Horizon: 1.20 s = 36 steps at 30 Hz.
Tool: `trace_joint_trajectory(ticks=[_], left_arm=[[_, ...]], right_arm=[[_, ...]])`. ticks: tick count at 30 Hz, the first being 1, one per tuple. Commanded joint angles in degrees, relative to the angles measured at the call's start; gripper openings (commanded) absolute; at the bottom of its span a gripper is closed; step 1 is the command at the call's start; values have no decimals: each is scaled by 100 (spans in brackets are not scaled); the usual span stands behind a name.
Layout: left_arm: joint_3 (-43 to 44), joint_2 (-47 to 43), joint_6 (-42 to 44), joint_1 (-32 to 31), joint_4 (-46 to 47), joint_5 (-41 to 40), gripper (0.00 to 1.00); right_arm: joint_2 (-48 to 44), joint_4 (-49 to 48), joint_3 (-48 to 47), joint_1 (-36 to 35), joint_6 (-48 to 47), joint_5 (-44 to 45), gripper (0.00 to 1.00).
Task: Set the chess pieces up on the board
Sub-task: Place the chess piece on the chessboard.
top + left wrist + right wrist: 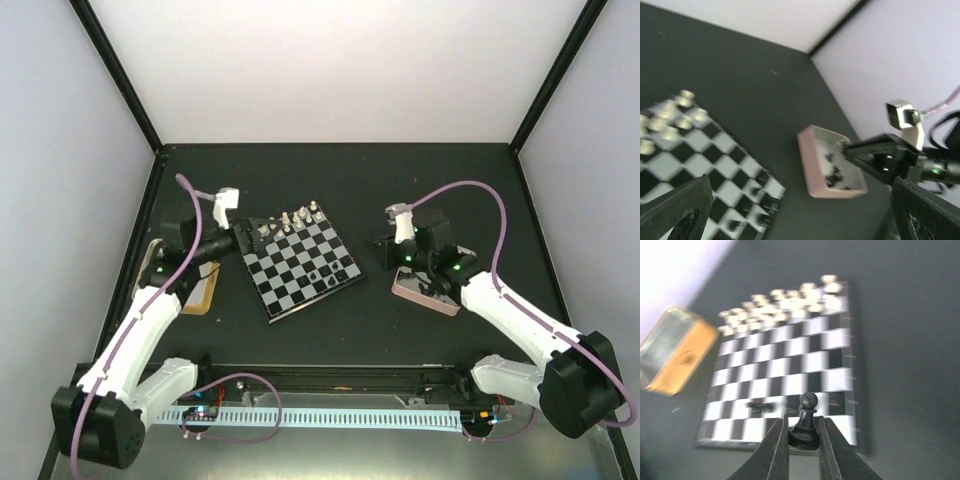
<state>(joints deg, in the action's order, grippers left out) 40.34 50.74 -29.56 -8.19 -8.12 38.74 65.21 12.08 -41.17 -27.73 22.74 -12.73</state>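
Matte black table (400, 335) under you, boxed in by pale walls (330, 70) with black corner posts. Right gripper (803, 426) pinches a glossy black pawn (808, 412) by its base, at the right edge of the board (300, 268). Left gripper (801, 192) spread wide, holding nothing, by the board's left corner. Board sits mid-table, skewed, between tan tray (200, 292) and pink tray (425, 293). A few black pieces (321, 272) stand on its right side, more lie in the pink tray, and pale pieces (296, 220) crowd the far rows.
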Motion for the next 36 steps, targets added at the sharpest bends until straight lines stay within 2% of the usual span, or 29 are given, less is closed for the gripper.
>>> trace_joint_trajectory(ticks=[1, 4, 8, 14, 19, 23, 27, 31, 32, 35, 36], left_arm=[[558, 454, -751, -457, 24, 1267, 99], [533, 616, -1236, -747, 95, 1677, 98], [489, 646, -1481, -1047, 15, 2088, 92], [446, 505, -1341, -1320, -453, 2227, 69], [299, 373, -1380, -1352, -512, 2182, 44], [244, 341, -1404, -1377, -498, 2173, 28], [255, 374, -1337, -1421, -530, 2181, 20], [281, 457, -1285, -1447, -517, 2182, 6], [289, 464, -1283, -1458, -504, 2182, 3], [298, 418, -1190, -1467, -533, 2107, 2], [297, 384, -1139, -1467, -564, 2003, 1]], right_arm=[[9, -1095, -189, -644, -422, -1751, 15], [126, -1527, -289, -1039, -420, -2455, 15], [441, -1636, -611, -1481, -619, -2941, 15], [816, -1705, -957, -1765, -834, -3264, 15], [918, -1705, -1083, -1799, -902, -3390, 15], [956, -1702, -1104, -1806, -937, -3479, 15], [998, -1709, -1121, -1810, -917, -3470, 15], [1052, -1720, -1130, -1811, -920, -3442, 15], [1062, -1700, -1138, -1807, -913, -3410, 15], [1094, -1586, -1123, -1809, -892, -3232, 23], [1098, -1533, -1107, -1812, -869, -3123, 30]])
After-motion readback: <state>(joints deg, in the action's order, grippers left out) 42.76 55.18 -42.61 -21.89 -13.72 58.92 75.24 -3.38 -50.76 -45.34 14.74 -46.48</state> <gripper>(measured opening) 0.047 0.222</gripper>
